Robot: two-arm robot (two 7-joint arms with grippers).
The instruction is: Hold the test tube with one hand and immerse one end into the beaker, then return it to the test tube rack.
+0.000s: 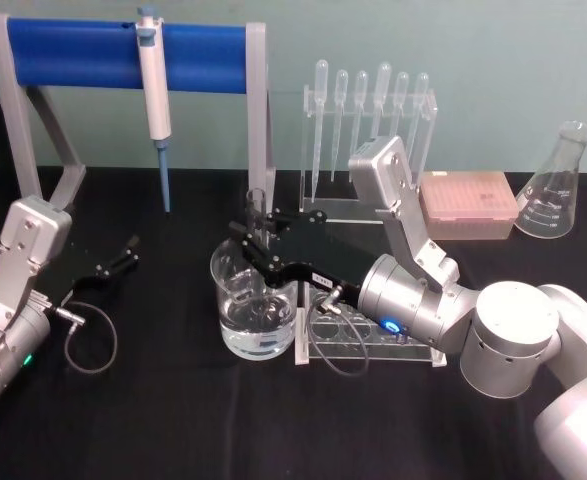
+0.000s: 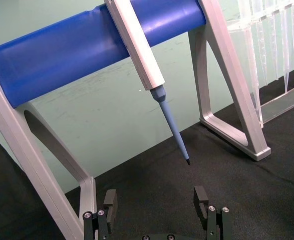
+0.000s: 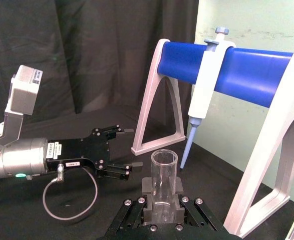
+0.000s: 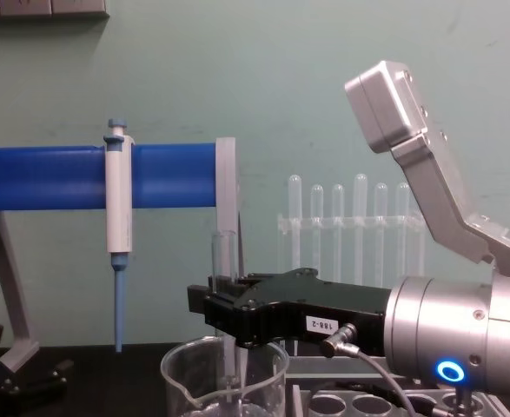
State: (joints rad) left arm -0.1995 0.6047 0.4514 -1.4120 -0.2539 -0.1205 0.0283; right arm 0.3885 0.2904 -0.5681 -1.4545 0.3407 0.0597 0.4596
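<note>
My right gripper (image 1: 257, 242) is shut on the test tube (image 1: 257, 205), a clear glass tube held upright over the beaker (image 1: 235, 275). From the chest, the test tube (image 4: 222, 252) passes down through the black fingers of the right gripper (image 4: 225, 306), and its lower part reaches inside the beaker (image 4: 185, 375), which holds clear water. The right wrist view shows the test tube (image 3: 164, 177) clamped between the pads, open rim up. My left gripper (image 1: 123, 256) rests open on the black table at the left, away from the beaker, and also shows as the left gripper (image 2: 156, 200).
A white-and-blue pipettor (image 1: 157, 90) hangs from a blue-bar stand (image 1: 73, 55) at the back left. Behind the beaker stands a rack of plastic pipettes (image 1: 373, 100). A clear tube rack (image 1: 373, 345) sits right of the beaker. A pink box (image 1: 468, 205) and a flask (image 1: 555, 185) stand back right.
</note>
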